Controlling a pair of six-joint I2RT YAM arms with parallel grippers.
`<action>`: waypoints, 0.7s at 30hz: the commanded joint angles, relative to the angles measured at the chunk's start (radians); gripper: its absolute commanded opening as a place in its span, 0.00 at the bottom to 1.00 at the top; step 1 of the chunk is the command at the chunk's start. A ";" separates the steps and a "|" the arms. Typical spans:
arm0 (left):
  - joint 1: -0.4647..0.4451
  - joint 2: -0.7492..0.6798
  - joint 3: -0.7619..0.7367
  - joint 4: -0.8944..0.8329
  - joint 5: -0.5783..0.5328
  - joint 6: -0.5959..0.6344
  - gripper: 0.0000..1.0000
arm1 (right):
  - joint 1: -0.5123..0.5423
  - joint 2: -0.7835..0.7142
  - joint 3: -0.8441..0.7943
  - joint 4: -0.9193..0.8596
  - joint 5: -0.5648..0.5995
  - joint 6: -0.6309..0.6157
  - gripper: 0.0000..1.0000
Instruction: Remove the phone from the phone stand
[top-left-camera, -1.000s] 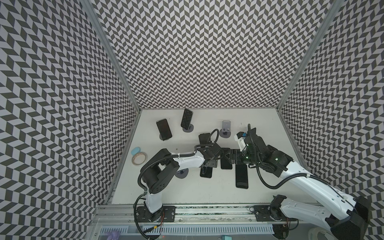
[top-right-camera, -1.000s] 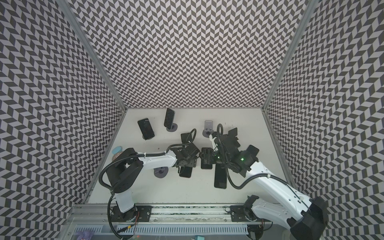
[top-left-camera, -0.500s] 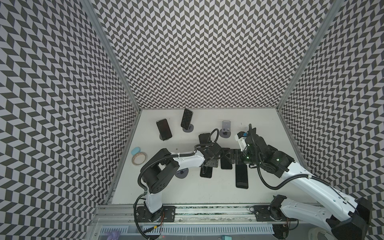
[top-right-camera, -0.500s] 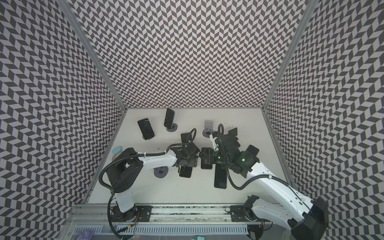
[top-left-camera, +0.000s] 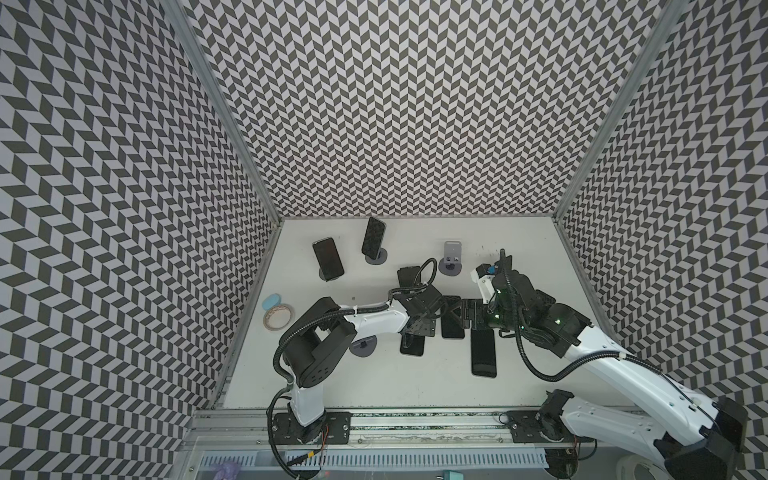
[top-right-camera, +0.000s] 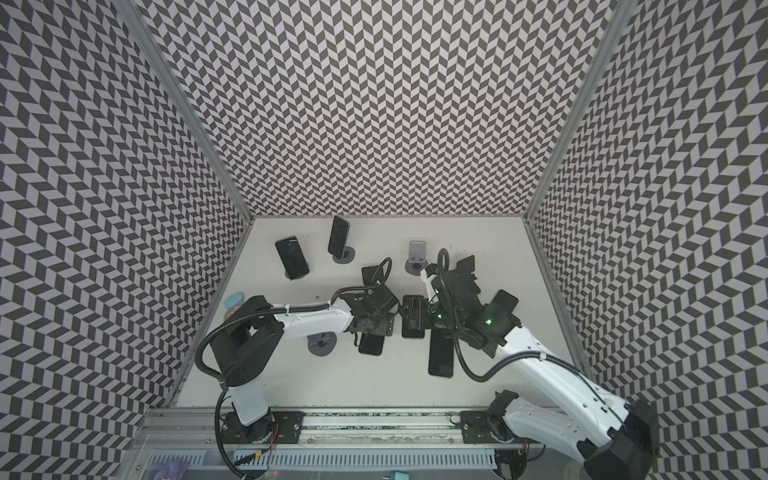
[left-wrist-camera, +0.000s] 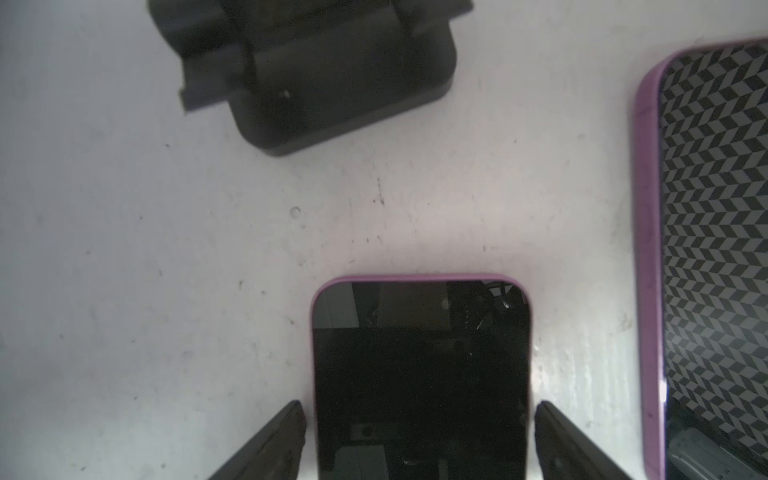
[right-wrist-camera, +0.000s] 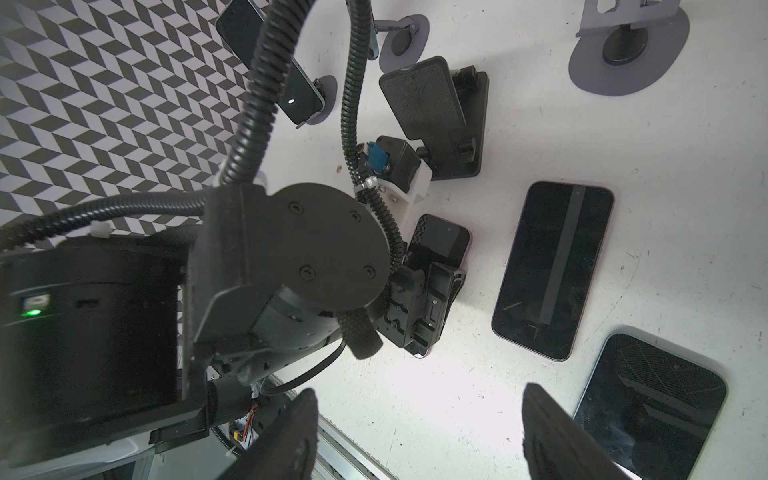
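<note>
Desk (top-left-camera: 374, 382) status: your left pincer (left-wrist-camera: 419, 409) straddles the purple-cased phone (left-wrist-camera: 419, 353), jaws spread wide either side, not clamped, holding nothing. That phone lies flat on the desk, apart from the empty black stand (left-wrist-camera: 311, 75). Right pincer (right-wrist-camera: 419, 390) hovers open, empty. The long phone (top-left-camera: 484, 353) and the middle phone (top-left-camera: 453, 328) also lie flat nearby. The wall-side phone (top-left-camera: 328, 258) and the rear phone (top-left-camera: 372, 237) sit upright on stands. I'd call this removal done; those two remain, if they count.
</note>
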 joint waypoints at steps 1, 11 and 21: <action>-0.002 -0.037 0.014 -0.049 0.004 -0.018 0.87 | -0.003 -0.001 0.019 0.034 0.015 0.004 0.75; -0.003 -0.102 0.033 -0.072 -0.022 -0.014 0.87 | -0.003 0.018 0.062 0.017 0.030 -0.001 0.76; -0.003 -0.198 0.086 -0.109 -0.065 -0.003 0.85 | -0.003 0.056 0.134 -0.006 0.043 -0.013 0.75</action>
